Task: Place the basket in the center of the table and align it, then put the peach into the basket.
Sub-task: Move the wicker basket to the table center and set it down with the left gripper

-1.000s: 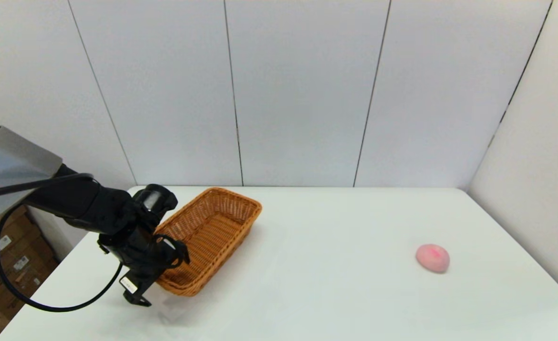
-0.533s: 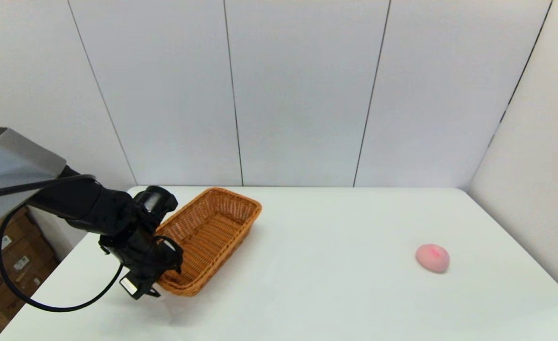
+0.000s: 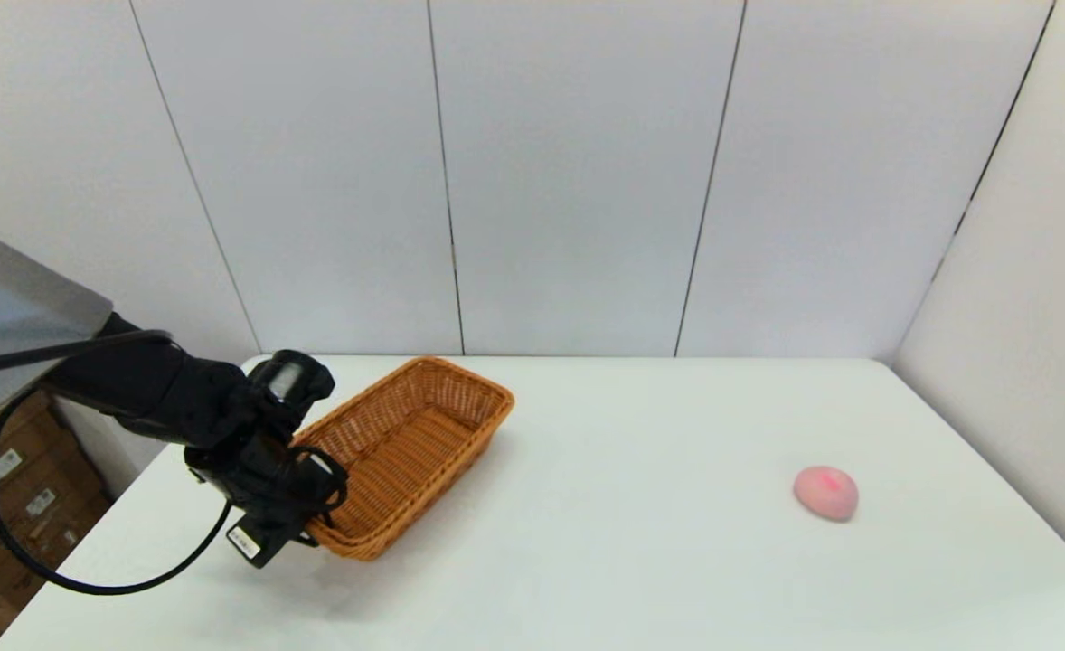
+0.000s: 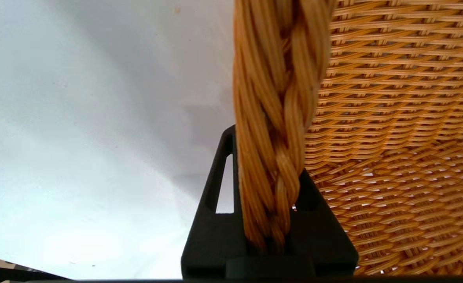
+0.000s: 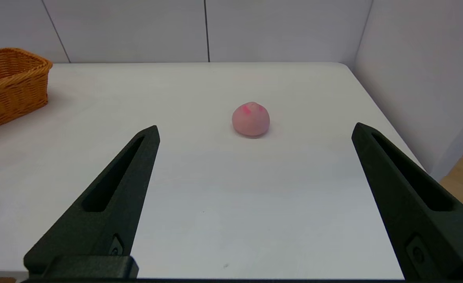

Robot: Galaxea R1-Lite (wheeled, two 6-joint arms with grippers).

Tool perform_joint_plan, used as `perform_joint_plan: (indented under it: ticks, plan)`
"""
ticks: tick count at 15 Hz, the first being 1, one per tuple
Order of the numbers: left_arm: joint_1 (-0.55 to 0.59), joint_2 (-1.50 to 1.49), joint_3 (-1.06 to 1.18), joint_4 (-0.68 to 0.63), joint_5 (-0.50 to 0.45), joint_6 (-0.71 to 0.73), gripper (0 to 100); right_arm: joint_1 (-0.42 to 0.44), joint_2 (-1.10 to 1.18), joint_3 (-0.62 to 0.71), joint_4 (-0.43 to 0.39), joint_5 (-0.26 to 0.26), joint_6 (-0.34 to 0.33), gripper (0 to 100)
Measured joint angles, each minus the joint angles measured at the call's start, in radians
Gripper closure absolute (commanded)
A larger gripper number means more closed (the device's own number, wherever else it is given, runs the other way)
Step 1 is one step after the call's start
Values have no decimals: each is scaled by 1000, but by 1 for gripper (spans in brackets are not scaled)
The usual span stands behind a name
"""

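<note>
The orange-brown wicker basket [image 3: 410,452] lies at an angle on the left part of the white table [image 3: 632,561]. My left gripper [image 3: 311,524] is shut on the braided rim [image 4: 272,118] at the basket's near left end, one finger outside [image 4: 215,204] and one inside the wall. The pink peach [image 3: 825,493] rests alone on the right side of the table. In the right wrist view the peach [image 5: 250,119] sits ahead of my right gripper [image 5: 255,131], which is open and well short of it; the basket [image 5: 9,84] shows far off.
White wall panels close the table at the back and right. Cardboard boxes [image 3: 8,506] stand on the floor beyond the table's left edge. A black cable [image 3: 89,579] loops under the left arm. Bare table lies between basket and peach.
The left gripper has pulled the basket's near end up and slightly rightward; the basket has shifted a little to the right and turned. The peach has stayed put.
</note>
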Motion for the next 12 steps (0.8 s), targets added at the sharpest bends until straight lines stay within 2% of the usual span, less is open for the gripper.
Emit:
perform_joint_plan:
  ticks: [5, 8, 10, 12]
  plan:
    - [-3, -175, 16, -42, -41, 59, 100, 0, 0, 0, 0, 0, 0, 0]
    - [-11, -324, 19, -40, -136, 115, 100, 0, 0, 0, 0, -3, 0, 0]
    - [-61, -394, 19, -33, -179, 167, 100, 0, 0, 0, 0, -3, 1, 0]
    - [-142, -420, 16, -34, -181, 187, 100, 0, 0, 0, 0, -3, 0, 0]
